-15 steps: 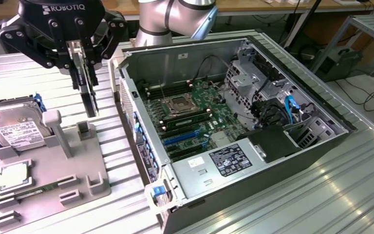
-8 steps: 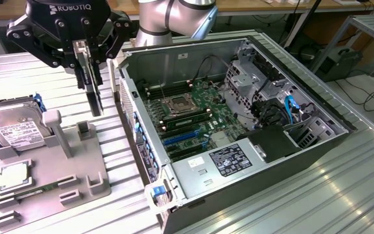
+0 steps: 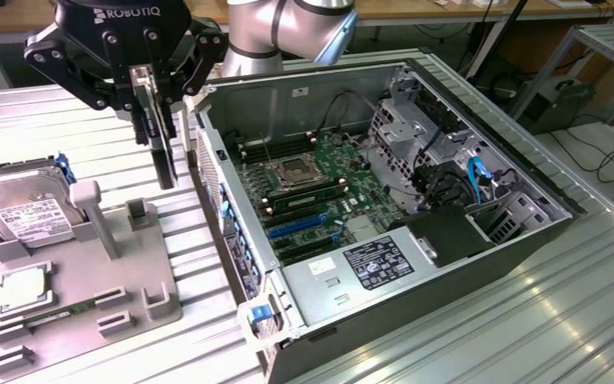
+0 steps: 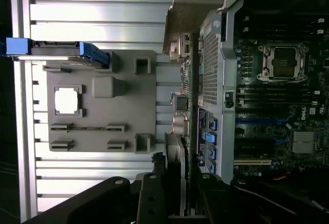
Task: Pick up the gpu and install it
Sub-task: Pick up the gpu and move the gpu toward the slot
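Observation:
My gripper (image 3: pixel 153 90) is shut on the gpu (image 3: pixel 164 156), a thin dark card that hangs edge-on and upright from the fingers. It hovers above the table beside the grey fixture (image 3: pixel 83 272), just to the exterior view's left of the open computer case (image 3: pixel 414 240). In the wrist view the gpu (image 4: pixel 180 106) runs as a narrow strip from the gripper (image 4: pixel 180 201) out to its silver end bracket (image 4: pixel 203 3), alongside the case wall. The green motherboard (image 3: pixel 307 184) lies exposed inside the case, with blue expansion slots (image 3: pixel 297 228) near its front.
On the grey fixture (image 4: pixel 103 126) stand a silver hard drive (image 3: pixel 25 210) in a blue bracket, a processor chip (image 3: pixel 29 290) and a memory stick (image 3: pixel 51 318). A power supply (image 3: pixel 376 264) and drive cages with cables (image 3: pixel 467 184) fill the case's other end. Ribbed metal table (image 3: pixel 563 320) surrounds everything.

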Motion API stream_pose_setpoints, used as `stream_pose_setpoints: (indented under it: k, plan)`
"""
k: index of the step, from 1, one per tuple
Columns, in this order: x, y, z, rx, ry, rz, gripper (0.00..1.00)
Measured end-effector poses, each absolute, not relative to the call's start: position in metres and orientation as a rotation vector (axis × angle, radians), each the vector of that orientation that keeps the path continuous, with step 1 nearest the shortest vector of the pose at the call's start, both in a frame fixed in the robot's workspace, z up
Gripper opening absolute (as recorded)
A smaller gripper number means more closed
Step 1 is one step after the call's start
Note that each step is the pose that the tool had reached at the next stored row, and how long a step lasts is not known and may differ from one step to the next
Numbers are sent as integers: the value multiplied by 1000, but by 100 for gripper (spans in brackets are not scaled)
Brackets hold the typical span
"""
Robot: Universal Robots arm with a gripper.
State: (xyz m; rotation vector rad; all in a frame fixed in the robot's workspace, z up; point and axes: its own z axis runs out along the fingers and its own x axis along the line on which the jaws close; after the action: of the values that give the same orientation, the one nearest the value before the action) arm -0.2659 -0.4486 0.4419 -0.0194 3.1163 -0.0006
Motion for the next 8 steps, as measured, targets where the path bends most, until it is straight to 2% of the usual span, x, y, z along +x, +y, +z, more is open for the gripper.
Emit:
stream_pose_setpoints:
  k: [8]
  plan:
    - [-260,-449,442,-19,3116,-1,28]
